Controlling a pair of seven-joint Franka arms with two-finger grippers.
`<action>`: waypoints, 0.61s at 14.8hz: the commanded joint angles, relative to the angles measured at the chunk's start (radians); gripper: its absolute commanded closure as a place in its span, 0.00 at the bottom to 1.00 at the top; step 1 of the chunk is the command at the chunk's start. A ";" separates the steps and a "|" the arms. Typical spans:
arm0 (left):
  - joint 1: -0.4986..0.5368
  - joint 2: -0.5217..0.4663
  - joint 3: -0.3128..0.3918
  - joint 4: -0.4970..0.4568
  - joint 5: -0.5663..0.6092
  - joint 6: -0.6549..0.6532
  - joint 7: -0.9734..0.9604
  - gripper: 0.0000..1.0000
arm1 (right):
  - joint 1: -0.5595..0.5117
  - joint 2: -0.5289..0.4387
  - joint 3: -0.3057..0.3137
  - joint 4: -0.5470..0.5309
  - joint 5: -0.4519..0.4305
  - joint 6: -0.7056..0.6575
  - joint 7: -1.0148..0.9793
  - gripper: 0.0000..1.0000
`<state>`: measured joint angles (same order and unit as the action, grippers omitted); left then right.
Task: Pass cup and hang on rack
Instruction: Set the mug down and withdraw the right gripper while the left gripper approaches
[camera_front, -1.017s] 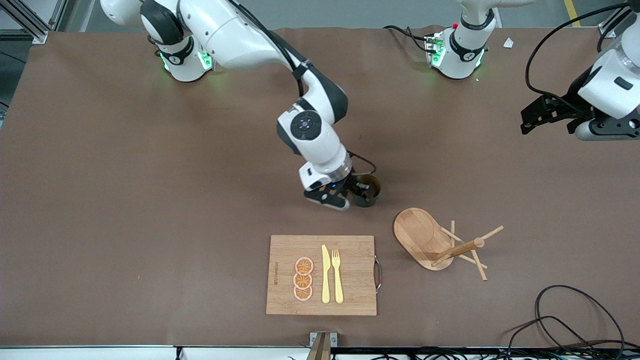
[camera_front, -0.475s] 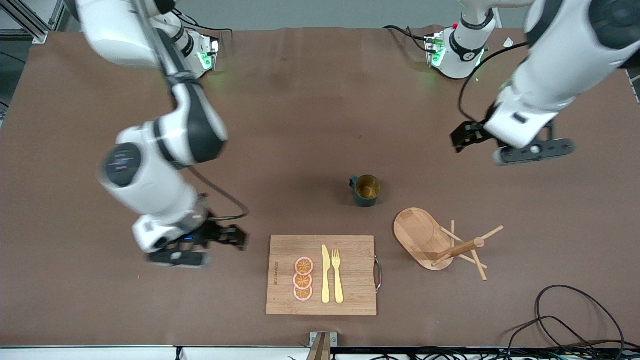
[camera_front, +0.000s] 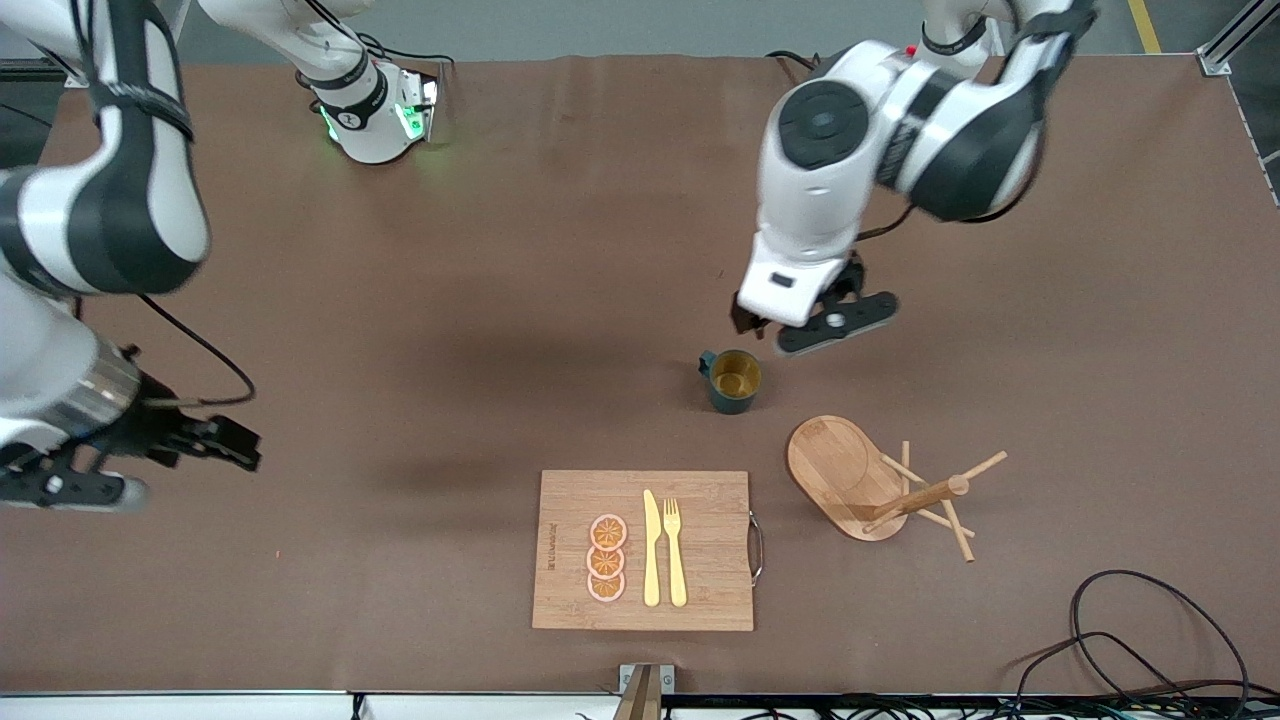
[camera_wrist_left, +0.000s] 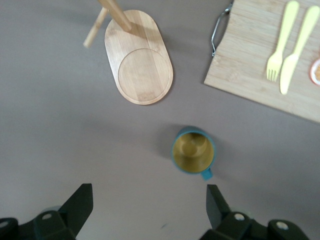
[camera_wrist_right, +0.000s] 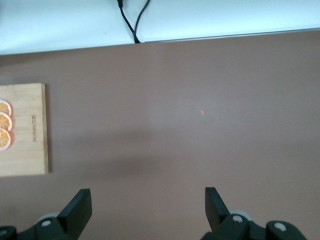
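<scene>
Tabletop cup (camera_front: 733, 380) now free; left end effector (camera_front: 752, 322) arrived spread, right end effector (camera_front: 225, 442) withdrew spread

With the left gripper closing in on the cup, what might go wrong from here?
1. The cup stands near the rack, so a sideways nudge could knock them together.
2. The rack stands upright, with raised pegs for hanging.
3. The left gripper, jaws open, is not yet centred over the cup. The right gripper waits open at its own end.

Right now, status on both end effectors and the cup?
Left end effector open, over table just by cup. Right end effector open, empty, at right arm's end. Cup upright, free, beside rack. Rack upright.
</scene>
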<state>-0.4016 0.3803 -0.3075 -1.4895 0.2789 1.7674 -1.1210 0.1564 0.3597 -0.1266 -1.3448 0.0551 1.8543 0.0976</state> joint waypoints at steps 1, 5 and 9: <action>-0.064 0.110 0.002 0.066 0.106 -0.008 -0.149 0.00 | -0.038 -0.181 0.021 -0.200 -0.024 0.011 -0.018 0.00; -0.160 0.189 0.004 0.066 0.230 0.011 -0.357 0.00 | -0.061 -0.271 0.021 -0.255 -0.023 -0.064 -0.022 0.00; -0.236 0.253 0.007 0.064 0.321 0.009 -0.581 0.00 | -0.064 -0.268 0.019 -0.165 -0.024 -0.152 -0.048 0.00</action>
<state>-0.6056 0.5970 -0.3070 -1.4526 0.5649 1.7873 -1.6031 0.1084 0.1030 -0.1231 -1.5319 0.0509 1.7210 0.0667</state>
